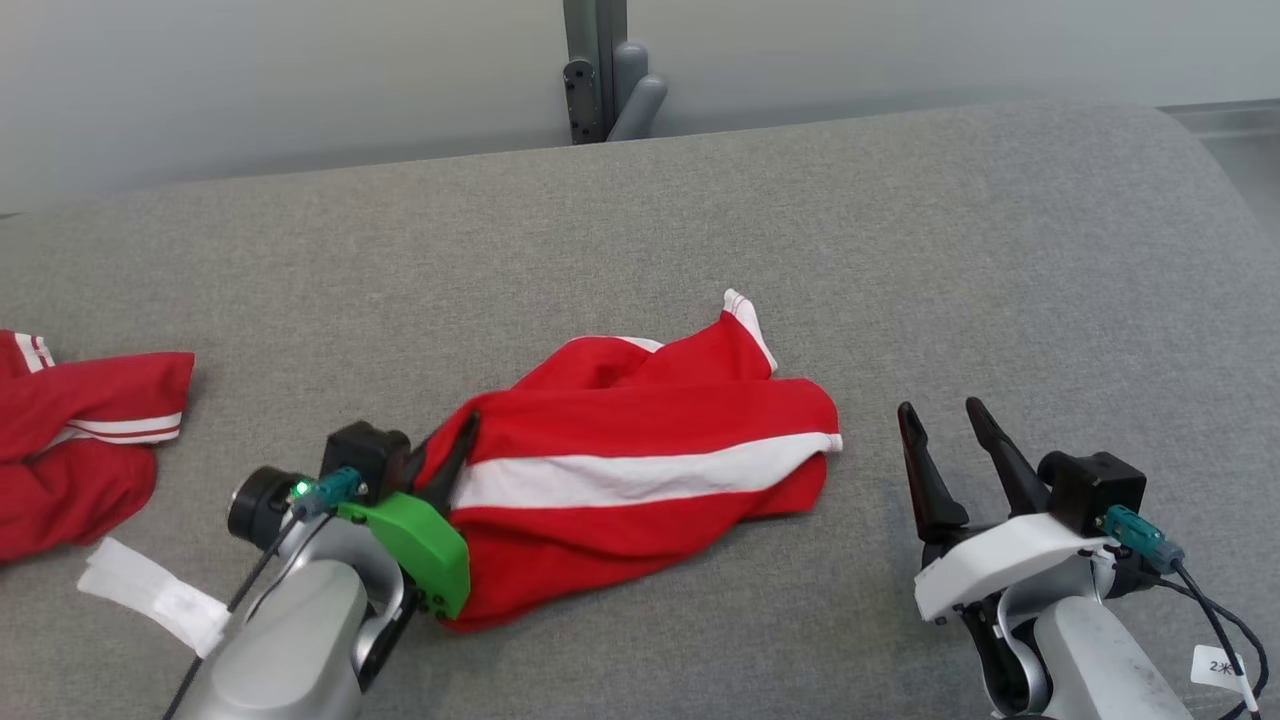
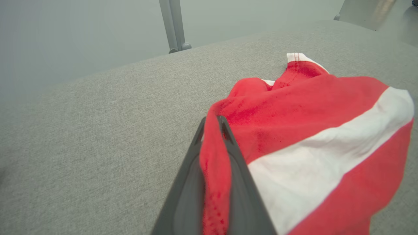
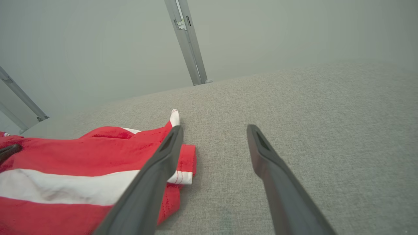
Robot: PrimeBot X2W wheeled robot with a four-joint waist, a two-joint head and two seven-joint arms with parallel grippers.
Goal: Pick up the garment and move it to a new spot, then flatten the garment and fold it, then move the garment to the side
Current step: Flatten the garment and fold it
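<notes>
The garment point(image 1: 640, 460) is red with a broad white stripe and lies crumpled in the middle of the grey cushioned surface point(image 1: 900, 250). My left gripper point(image 1: 452, 455) is at its left edge, shut on a fold of the red cloth; in the left wrist view the garment point(image 2: 313, 130) is pinched between the two dark fingers point(image 2: 235, 169). My right gripper point(image 1: 945, 425) stands open to the right of the garment, apart from it, nothing between its fingers. In the right wrist view the garment point(image 3: 81, 169) lies left of the open gripper point(image 3: 214, 130).
A second red garment with white stripes point(image 1: 75, 440) lies at the left edge of the surface, a white tag or strip point(image 1: 150, 595) near it. A grey post point(image 1: 595, 70) stands behind the surface, before a pale wall.
</notes>
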